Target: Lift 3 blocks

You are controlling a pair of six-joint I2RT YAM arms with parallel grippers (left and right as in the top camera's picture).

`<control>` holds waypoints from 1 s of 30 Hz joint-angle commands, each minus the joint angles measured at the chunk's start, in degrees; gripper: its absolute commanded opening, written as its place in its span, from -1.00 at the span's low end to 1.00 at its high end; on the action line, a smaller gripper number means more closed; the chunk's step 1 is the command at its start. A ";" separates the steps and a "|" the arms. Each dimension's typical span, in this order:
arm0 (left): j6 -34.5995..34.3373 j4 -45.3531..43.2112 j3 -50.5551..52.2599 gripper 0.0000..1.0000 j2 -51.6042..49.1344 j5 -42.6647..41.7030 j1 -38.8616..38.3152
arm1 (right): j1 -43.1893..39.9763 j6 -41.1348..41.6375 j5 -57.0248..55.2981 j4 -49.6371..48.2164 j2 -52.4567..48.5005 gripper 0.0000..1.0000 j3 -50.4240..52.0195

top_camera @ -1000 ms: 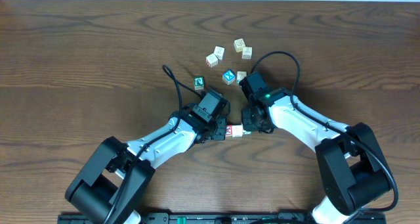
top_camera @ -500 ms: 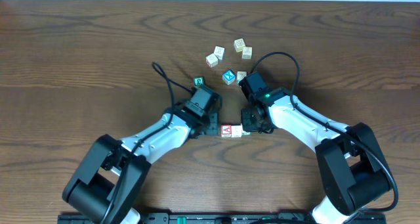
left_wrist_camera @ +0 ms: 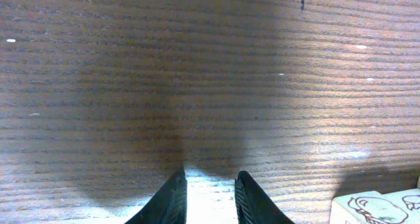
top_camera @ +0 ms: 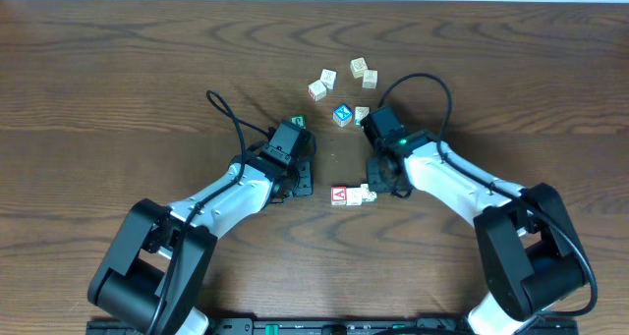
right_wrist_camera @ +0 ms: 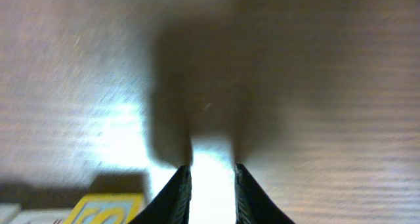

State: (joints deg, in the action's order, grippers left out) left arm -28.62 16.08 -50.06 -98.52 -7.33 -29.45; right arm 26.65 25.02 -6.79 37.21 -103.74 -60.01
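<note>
Three small blocks lie in a short row on the table between my grippers: a red-faced block (top_camera: 339,195) with a white letter, a pale block (top_camera: 356,196) touching it, and a cream block (top_camera: 370,192) at the right end. My left gripper (top_camera: 306,181) stands left of the row, apart from it, open and empty (left_wrist_camera: 210,184). A pale block with drawn outlines (left_wrist_camera: 377,207) shows at that view's lower right corner. My right gripper (top_camera: 377,185) is by the row's right end, open with nothing between its fingers (right_wrist_camera: 213,184). A yellow-edged block face (right_wrist_camera: 108,209) sits at lower left.
A blue-faced cube (top_camera: 342,114) and a green-faced cube (top_camera: 298,123) lie behind the grippers. Several cream cubes (top_camera: 328,78) are scattered farther back. One cube (top_camera: 362,112) is partly hidden by the right arm. Cables loop above both wrists.
The left gripper has pulled back to the left, away from the red-faced block. The right jaws have parted a little. The row of blocks lies on the table, no longer pressed between the grippers.
</note>
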 commanded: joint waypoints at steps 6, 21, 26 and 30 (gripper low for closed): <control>4.63 -0.94 -2.62 -0.48 4.42 6.86 1.95 | -6.60 -9.55 -2.75 -9.18 1.49 -0.31 -6.34; 14.01 4.59 -4.92 -0.23 42.05 7.72 14.45 | -11.23 -20.46 -13.40 -41.97 1.46 0.98 -8.76; 14.05 7.69 -4.92 0.01 52.61 11.13 15.30 | -12.00 -20.41 -13.97 -43.82 1.46 0.99 -8.74; 14.05 8.92 -4.92 0.06 57.94 11.28 15.30 | -11.98 -20.39 -13.92 -41.88 1.46 0.98 -8.68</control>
State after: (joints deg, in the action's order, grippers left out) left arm -15.33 24.38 -54.06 -42.92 2.22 -14.39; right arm 15.09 5.39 -19.33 -5.45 -103.53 -68.03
